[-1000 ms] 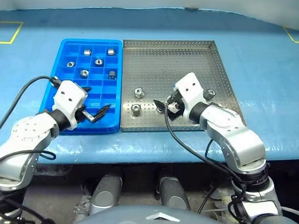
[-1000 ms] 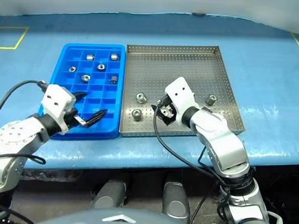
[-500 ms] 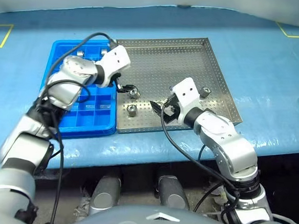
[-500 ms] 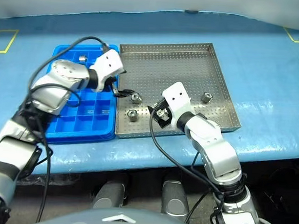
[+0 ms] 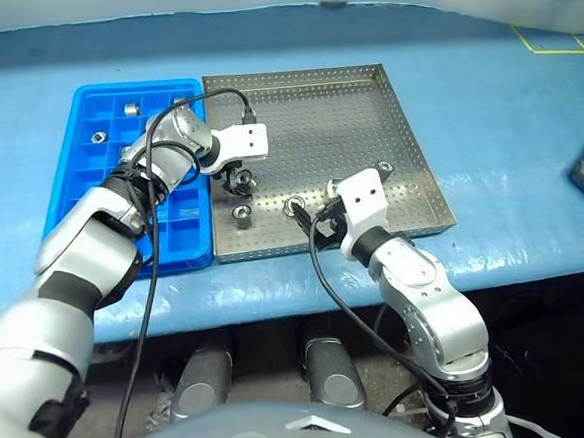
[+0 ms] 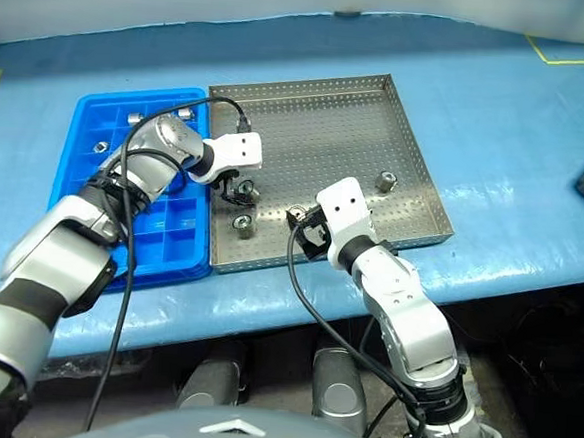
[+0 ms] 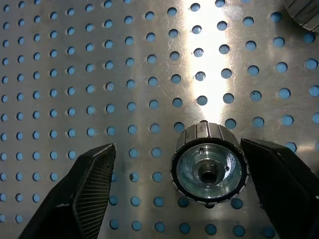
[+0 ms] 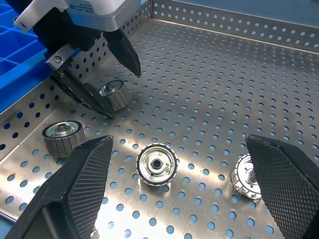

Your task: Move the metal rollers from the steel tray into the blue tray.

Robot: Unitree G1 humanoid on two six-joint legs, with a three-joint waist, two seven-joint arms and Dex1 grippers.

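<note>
Over steel tray [image 5: 379, 115], left hand [image 5: 238, 182] arrived, straddling roller [image 7: 208, 163]

rollers [image 8: 157, 165]: four, upright | steel tray [image 5: 379, 115]: beside blue tray [image 5: 81, 154], touching

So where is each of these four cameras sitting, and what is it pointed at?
Left eye view: on the head, looking down at the steel tray, the blue tray and both arms.
Right eye view: its twin beside it, same scene.
Left wrist view: on the left arm, looking at a roller between its own fingers.
Right wrist view: on the right arm, sharing that roller, with the left gripper around it.
</note>
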